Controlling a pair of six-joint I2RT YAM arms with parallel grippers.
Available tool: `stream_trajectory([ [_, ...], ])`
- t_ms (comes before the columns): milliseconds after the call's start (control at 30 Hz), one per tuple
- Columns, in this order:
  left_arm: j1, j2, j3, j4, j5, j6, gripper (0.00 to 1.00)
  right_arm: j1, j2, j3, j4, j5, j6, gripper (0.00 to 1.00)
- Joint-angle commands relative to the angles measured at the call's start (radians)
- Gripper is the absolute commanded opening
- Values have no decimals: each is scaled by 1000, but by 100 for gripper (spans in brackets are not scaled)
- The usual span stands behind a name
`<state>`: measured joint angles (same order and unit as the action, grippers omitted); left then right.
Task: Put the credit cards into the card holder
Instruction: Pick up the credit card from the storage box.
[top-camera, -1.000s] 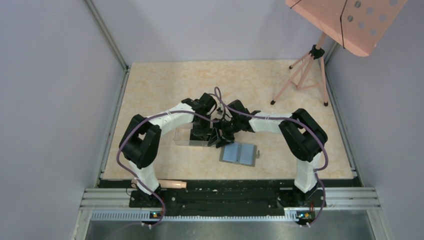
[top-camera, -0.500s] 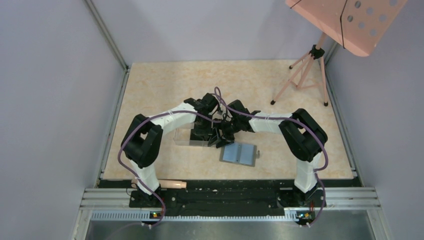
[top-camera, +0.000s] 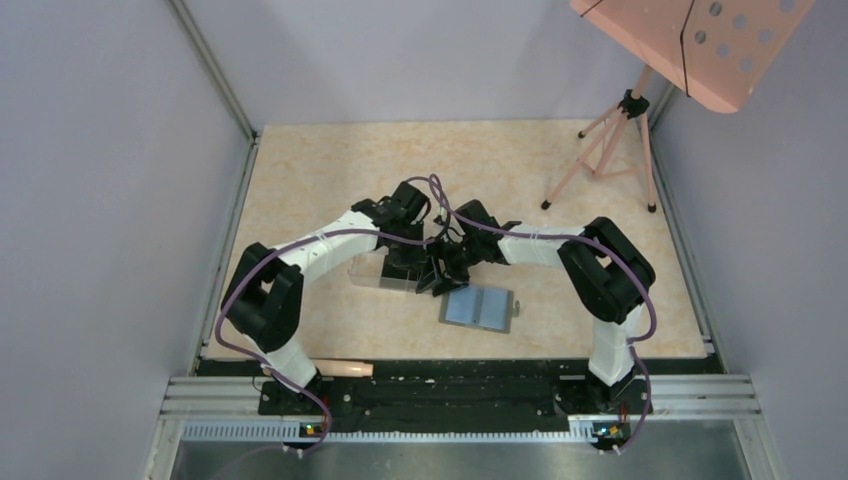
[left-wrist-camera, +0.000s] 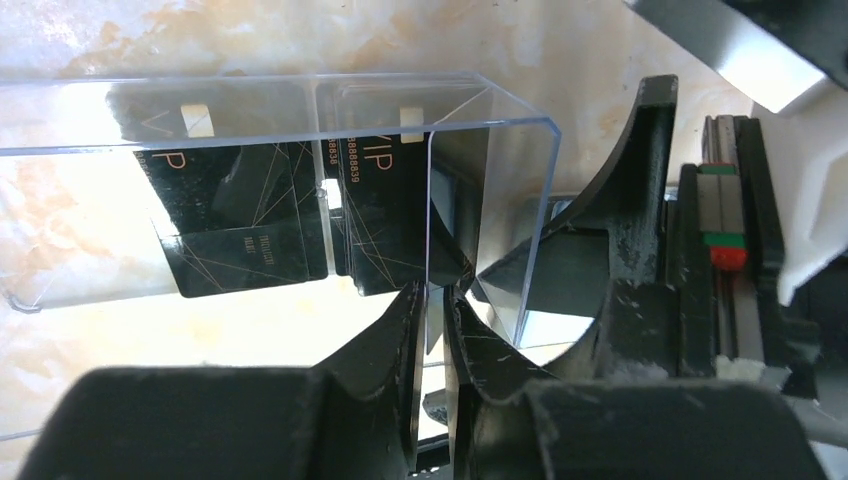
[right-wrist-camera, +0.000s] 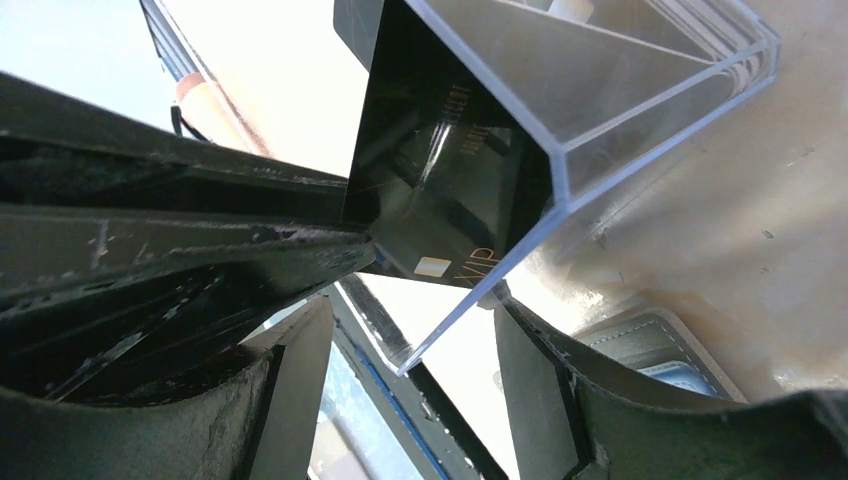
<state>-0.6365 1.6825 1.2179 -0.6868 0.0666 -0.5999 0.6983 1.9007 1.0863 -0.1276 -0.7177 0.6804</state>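
Clear box (top-camera: 375, 272) sits mid-table (top-camera: 300, 180), with the credit cards (left-wrist-camera: 240, 220) inside it. Card holder (top-camera: 478, 307) lies just right of the box, nearer the arm bases. Left gripper (left-wrist-camera: 432, 300) and right gripper (right-wrist-camera: 410, 340) meet at the box's right end. Tripod (top-camera: 610, 150) stands back right.

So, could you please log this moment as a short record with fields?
Credit cards: at least two, black, inside the clear box
Card holder: lying open on the table, no card visible in it
Left gripper: jaws narrow, astride one wall of the box; grip unclear
Right gripper: open, box corner between its fingers
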Motion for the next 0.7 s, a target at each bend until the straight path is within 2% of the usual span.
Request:
stream_trajectory([
  [0,1,20,-17,70,40,-27,18,13,-23,8,38,-4,-13,61],
  [133,1,37,-27,61,16,-26,17,12,-27,10,37,-5,-13,61],
  [267,3,33,-42,92,52,-23,15,10,-37,9,31,-1,-16,61],
  [367,3,13,-51,109,66,-29,1,0,-70,1,29,14,-17,61],
  [400,4,1,-55,114,67,-32,0,-5,-84,-3,29,18,-17,62],
  [667,20,-102,-46,102,55,-35,0,-77,-256,-45,3,72,-17,63],
])
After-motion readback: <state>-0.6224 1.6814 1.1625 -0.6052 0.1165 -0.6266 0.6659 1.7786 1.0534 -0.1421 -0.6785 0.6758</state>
